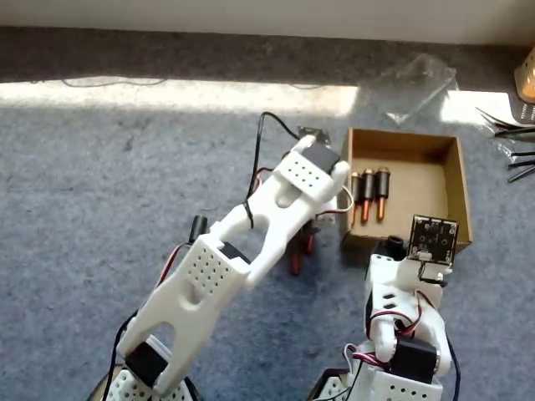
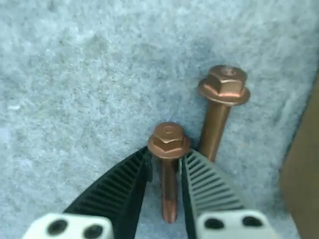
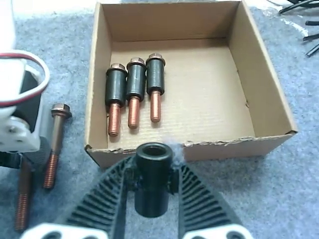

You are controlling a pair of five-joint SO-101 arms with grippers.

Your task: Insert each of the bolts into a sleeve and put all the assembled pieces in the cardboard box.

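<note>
Closely, the left fingers (image 2: pixel 122 186) are part open on either side of a copper bolt's shank, just under the flanged hexagonal head, with the threaded end running back between them. The right fingers (image 3: pixel 199 196) are clamped on a black sleeve (image 3: pixel 152 181), one on each side, its open bore facing the cardboard box (image 3: pixel 261 79). Just beside this bolt a second bolt (image 2: pixel 222 107) lies loose on the grey, felt-like surface (image 2: pixel 75 74), roughly parallel to it and not touching it (both are bare, with no sleeve on them). The right wrist view shows these two outside the box, near its wall on the left arm's side. Inside the box three assembled pieces (image 3: pixel 135 84) lie side by side close to that same wall, each a bolt with a black sleeve under its head and copper thread sticking out. In the high view the left arm (image 1: pixel 251 242) stretches diagonally across the surface towards the box, while the right arm (image 1: pixel 401 334) stands just before the box's near wall. Beyond the box lies a crumpled clear plastic bag (image 1: pixel 418 83), and thin black strips (image 1: pixel 514 154) lie at the edge.
</note>
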